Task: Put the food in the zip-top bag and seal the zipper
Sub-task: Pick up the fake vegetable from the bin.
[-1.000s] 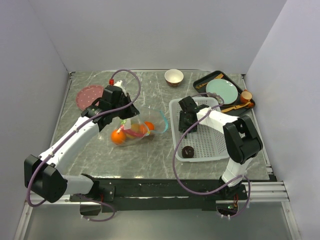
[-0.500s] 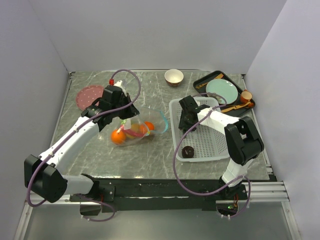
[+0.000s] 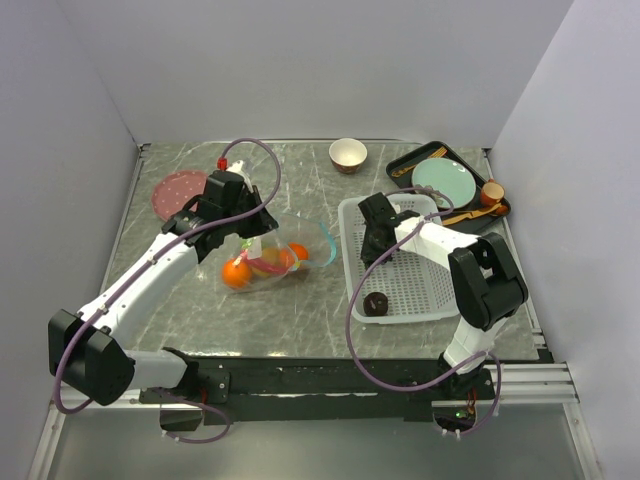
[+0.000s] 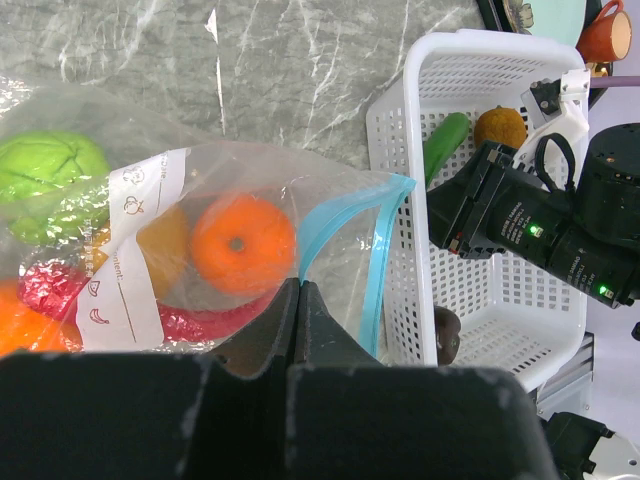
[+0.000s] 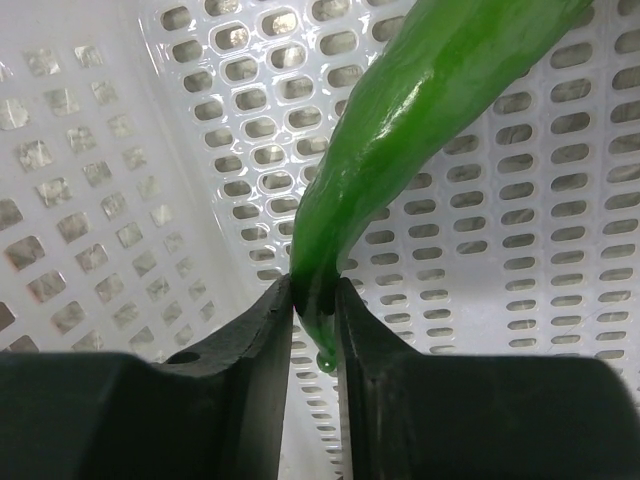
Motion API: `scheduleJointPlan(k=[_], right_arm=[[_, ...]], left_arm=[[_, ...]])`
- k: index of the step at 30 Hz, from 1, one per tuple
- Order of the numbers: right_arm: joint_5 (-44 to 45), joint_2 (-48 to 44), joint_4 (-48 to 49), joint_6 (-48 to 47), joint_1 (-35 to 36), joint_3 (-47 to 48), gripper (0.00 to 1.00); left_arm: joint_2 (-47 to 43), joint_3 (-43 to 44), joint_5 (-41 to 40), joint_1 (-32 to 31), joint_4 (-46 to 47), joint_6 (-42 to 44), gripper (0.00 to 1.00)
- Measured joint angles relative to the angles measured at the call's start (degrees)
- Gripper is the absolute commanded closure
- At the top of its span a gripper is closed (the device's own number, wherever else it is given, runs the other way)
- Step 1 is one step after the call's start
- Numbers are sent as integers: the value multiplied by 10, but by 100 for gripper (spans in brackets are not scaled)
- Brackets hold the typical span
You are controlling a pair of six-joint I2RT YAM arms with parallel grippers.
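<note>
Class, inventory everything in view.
zip-top bag: 1, clear, teal zipper, centre
oranges: 2, orange, in bag
round fruit: 1, green, in bag
yellow-orange fruit: 1, yellow-orange, in bag
red chili: 1, red, in bag
basket: 1, white, right of bag
green chili: 1, green, in basket
kiwi: 1, brown, in basket
donut-like piece: 1, brown, in basket
bowl: 1, tan, far edge
pink plate: 1, pink, far left
tray: 1, black, far right, holding teal plate, cup
left gripper: shut on bag
right gripper: shut on green chili
</note>
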Motion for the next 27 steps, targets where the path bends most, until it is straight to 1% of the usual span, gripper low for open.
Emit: scheduleJointPlan(k=[1,2,8,15,27], right_arm=[[0,0,0,0,0,0,85],[-1,0,2,0,0,-1,89],[-6,1,9,0,0,-2,99],[-12,-15,15,-1,0,-17,100],[-38,-102,2,-16,1,-24,100]], left_arm=[[0,0,0,0,0,0,99],[0,0,0,0,0,0,99],[0,-5,5,0,4,-1,99],[0,-16,8,0,9,-3,99],[5,-18,22,0,22,-7,99]])
